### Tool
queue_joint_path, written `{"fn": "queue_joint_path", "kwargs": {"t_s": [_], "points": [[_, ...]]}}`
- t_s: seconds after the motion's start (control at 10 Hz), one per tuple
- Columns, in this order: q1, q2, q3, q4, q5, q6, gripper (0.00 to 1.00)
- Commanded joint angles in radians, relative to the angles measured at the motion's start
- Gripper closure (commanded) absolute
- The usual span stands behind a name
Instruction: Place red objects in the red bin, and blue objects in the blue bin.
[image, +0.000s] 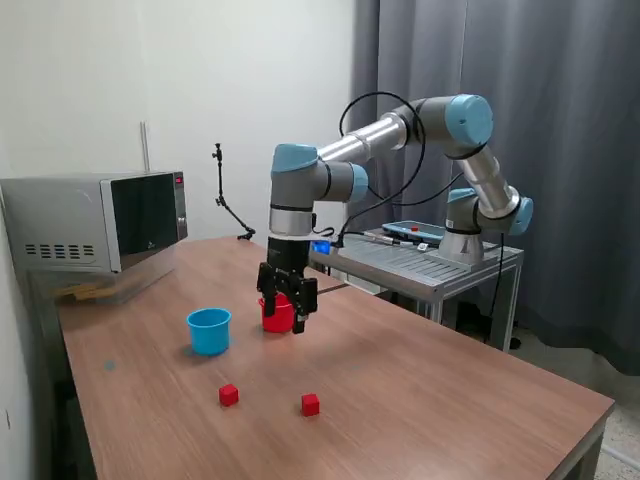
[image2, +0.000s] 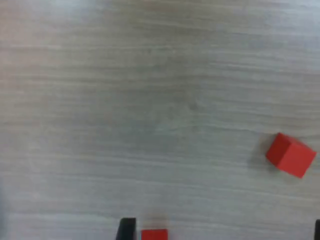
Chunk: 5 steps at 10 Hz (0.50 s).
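- The gripper (image: 287, 300) of the single arm hung low over the wooden surface (image: 430, 390), directly in front of the red bin (image: 275, 318) in the exterior view, so that it partly hid the tub.
- The blue bin (image: 209, 330) stood just beside the red one, toward the exterior view's left.
- Two red cubes lay loose on the surface, nearer the camera than the bins and well apart from them: one (image: 229, 395) toward the exterior view's left, the other (image: 311, 404) to its right. The wrist view showed both, one (image2: 290, 155) in full and one (image2: 154, 235) cut by the frame edge beside a dark finger (image2: 127, 229).
- No dark blue cubes could be seen on the surface; whether they sat inside a tub could not be told.
- The jaws appeared parted and held nothing visible.
- Risks, by judgement: swinging away so close to the light red tub could knock or tip it; one cube lay skewed, so a misaligned descent could push it aside rather than close on it.
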<state>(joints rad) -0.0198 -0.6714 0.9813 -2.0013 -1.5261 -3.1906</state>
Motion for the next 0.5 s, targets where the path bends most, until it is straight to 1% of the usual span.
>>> {"fn": "queue_joint_path", "kwargs": {"t_s": [0.0, 0.2, 0.4], "points": [[-0.023, 0.042, -0.059, 0.045, 0.027, -0.098, 0.0], [-0.035, 0.097, -0.119, 0.068, 0.026, -0.139, 0.0], [-0.046, 0.113, -0.145, 0.064, 0.021, -0.121, 0.0]]}}
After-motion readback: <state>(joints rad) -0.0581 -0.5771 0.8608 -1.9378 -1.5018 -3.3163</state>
